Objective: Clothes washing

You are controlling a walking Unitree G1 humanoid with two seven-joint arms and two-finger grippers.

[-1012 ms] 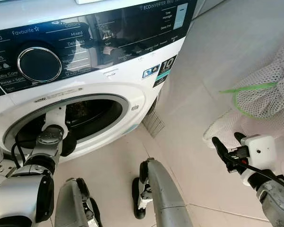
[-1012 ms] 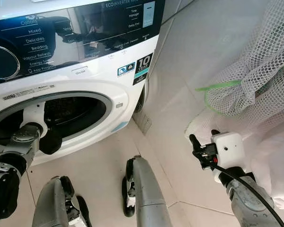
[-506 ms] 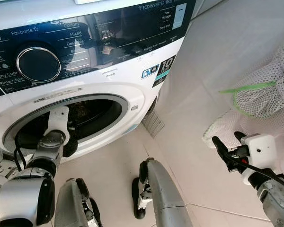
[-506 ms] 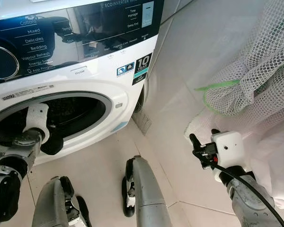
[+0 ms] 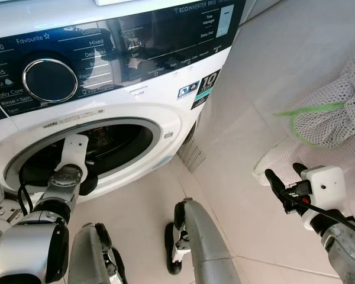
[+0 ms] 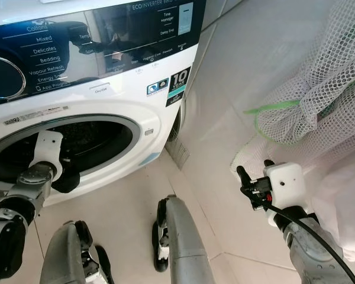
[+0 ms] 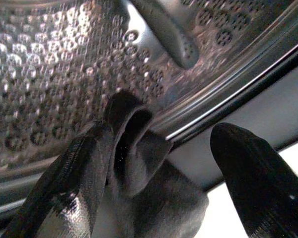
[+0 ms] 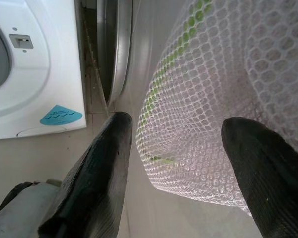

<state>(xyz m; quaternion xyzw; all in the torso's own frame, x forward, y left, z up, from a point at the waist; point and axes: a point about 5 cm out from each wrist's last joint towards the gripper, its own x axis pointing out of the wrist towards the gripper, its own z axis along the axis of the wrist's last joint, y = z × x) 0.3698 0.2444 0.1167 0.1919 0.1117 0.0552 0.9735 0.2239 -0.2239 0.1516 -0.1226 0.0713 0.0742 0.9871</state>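
Your dark crumpled garment [image 7: 139, 163] hangs at the perforated steel drum [image 7: 49, 74] mouth, left gripper [image 7: 159, 183] fingers apart around it; loading step, so push deeper; right gripper [image 8: 184, 163] spread before the white mesh laundry bag [image 8: 213, 99] beside the drum.

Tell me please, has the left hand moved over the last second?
Yes: the left hand has drawn back slightly from the washer drum opening, toward its lower rim.
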